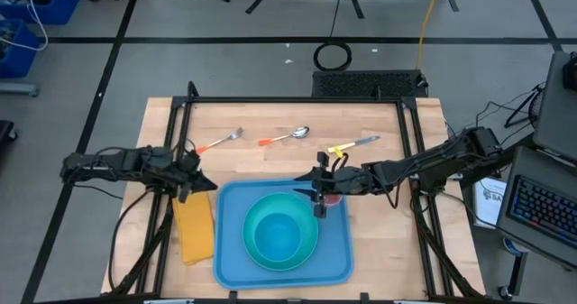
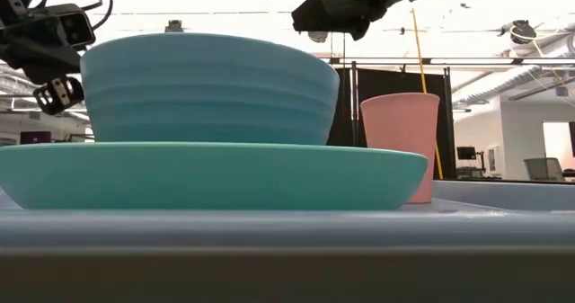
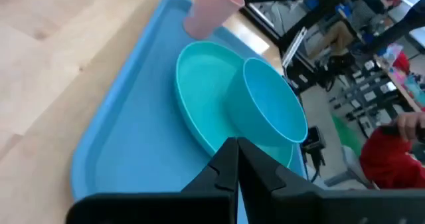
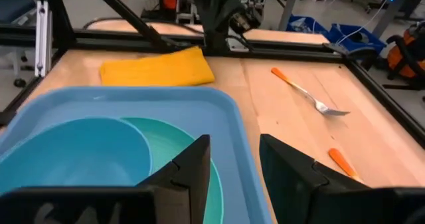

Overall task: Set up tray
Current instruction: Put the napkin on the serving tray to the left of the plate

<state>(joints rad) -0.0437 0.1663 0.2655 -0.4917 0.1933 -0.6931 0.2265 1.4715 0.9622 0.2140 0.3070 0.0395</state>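
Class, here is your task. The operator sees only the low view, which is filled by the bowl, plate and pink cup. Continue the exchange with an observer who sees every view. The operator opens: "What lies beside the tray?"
Observer: A yellow napkin lies flat on the table along the left edge of the tray.
Operator: Any cutlery?
Observer: A fork, a spoon and a knife lie on the wood beyond the tray, none of them on it.
Operator: What about the left hand?
Observer: The left hand is shut and empty, near the napkin's far end.
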